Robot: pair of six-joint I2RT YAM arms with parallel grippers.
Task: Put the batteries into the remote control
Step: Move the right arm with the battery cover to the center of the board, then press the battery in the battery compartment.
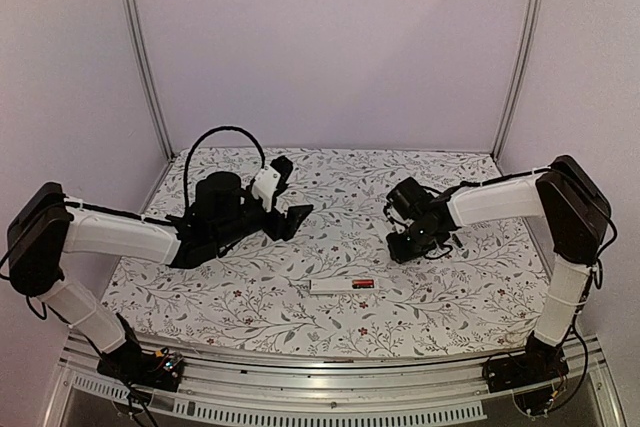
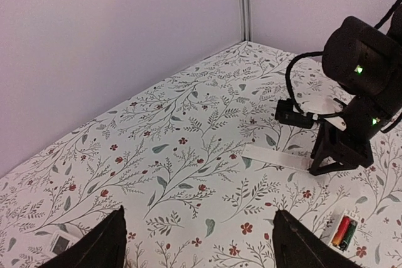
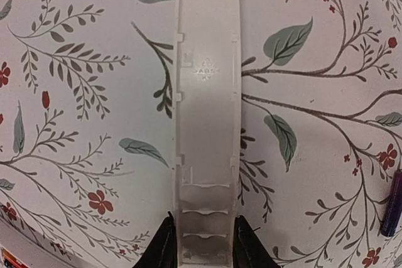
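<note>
White cover strip [image 3: 207, 123]: lower end cut by frame edge. Dark slim object [image 3: 391, 214]: cropped at right edge, unidentifiable. Batteries [image 1: 363, 284]: too small to count from above.

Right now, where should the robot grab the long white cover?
By its long edges at the ridged end, from straight above. The cover lies flat and is narrow, so fingers span its width easily. The right end effector sits there, fingers against both edges.

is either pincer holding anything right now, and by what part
Right pincer pinches the white battery cover across its long edges at one end; the cover lies flat, not lifted. Left pincer is open, empty.
</note>
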